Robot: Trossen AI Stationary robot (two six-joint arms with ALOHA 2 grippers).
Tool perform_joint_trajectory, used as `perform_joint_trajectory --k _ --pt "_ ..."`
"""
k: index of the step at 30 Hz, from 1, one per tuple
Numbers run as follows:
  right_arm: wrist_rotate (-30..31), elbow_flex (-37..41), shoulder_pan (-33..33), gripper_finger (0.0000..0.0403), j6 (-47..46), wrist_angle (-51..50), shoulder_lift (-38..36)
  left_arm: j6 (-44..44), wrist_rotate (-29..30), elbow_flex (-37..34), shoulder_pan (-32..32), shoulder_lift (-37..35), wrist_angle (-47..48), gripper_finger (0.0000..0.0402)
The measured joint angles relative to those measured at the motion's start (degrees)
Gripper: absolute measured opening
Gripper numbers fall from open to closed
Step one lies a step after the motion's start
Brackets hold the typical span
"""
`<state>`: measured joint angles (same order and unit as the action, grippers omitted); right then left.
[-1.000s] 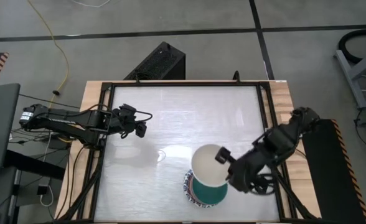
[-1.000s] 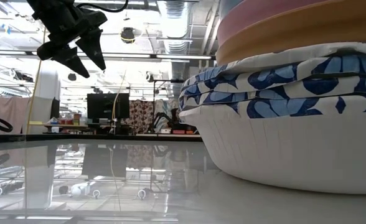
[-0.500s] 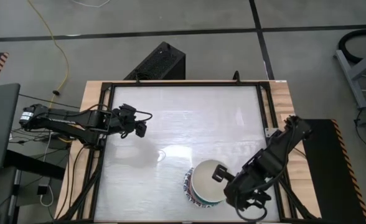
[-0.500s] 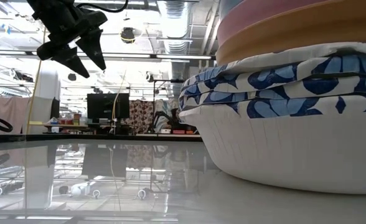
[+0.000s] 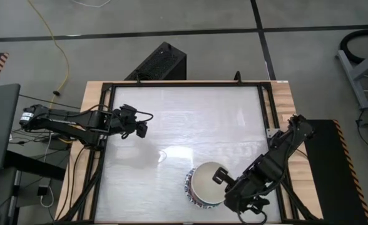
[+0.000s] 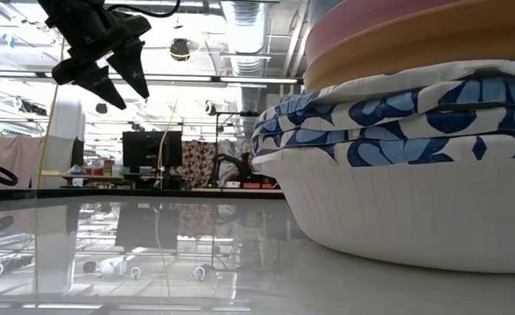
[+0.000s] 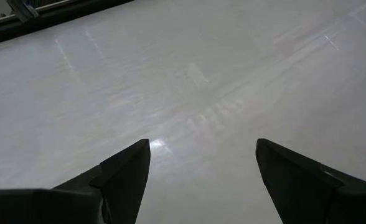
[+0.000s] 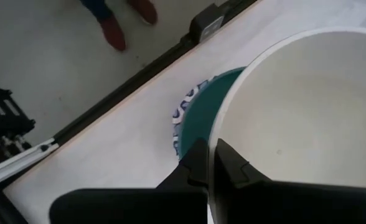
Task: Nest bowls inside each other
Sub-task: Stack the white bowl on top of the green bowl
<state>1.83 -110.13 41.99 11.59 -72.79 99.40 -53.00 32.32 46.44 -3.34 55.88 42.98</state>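
A stack of nested bowls (image 5: 190, 187) stands near the table's near edge, right of the middle. In the low view the stack (image 6: 415, 157) shows a white ribbed bowl on the table, blue-and-white patterned ones, then orange and pink. A cream-white bowl (image 5: 206, 182) is on top, over a dark green bowl (image 8: 201, 112). My right gripper (image 5: 220, 177) is shut on the cream-white bowl. My left gripper (image 5: 140, 129) hangs open above the table's left part, with nothing between its fingers (image 7: 133, 168). My right gripper pinches the cream-white bowl's rim (image 8: 215, 127) on the side toward the table's right edge, one finger inside (image 8: 233, 167) and one outside (image 8: 194, 163). The fingers slant down from the right. The bowl stays mouth up over the dark green bowl; whether it rests there I cannot tell.
A black metal frame (image 5: 109, 90) runs around the white table top; its near rail (image 8: 108, 109) lies close to the stack. A black box (image 5: 162, 62) stands on the floor beyond the far edge. A person's shoes (image 8: 114, 31) show on the floor.
My right gripper has gone down and toward the table's near edge with the cream-white bowl. The bowl stood off toward the far side of the stack, with the dark green bowl showing; now it sits over the stack and covers the green one.
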Motion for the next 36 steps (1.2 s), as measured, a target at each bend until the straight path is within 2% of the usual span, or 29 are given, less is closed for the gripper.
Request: perform_joint_trajectory --k 4,12,21,28,36 --pt "1.31 4.43 0.82 0.0012 -1.5 2.84 -2.7 -0.28 1.05 0.0 -0.01 0.52 -0.04 0.0281" --pt "4.38 16.65 3.18 0.0011 -3.16 15.23 -7.25 -1.57 0.73 0.0 -0.01 3.23 -0.99 0.0281" --pt "4.6 21.41 3.35 0.0011 -2.26 18.09 -9.05 -1.38 0.11 0.0 0.0 4.17 -3.3 0.0281" --pt "4.5 27.31 3.4 0.0011 -1.09 25.78 -9.63 -1.33 -0.01 0.0 0.0 4.13 -3.54 0.0281" --pt "4.06 27.87 2.82 0.0011 0.9 25.05 -10.41 -1.34 -0.03 0.0 0.0 4.13 -3.5 0.0281"
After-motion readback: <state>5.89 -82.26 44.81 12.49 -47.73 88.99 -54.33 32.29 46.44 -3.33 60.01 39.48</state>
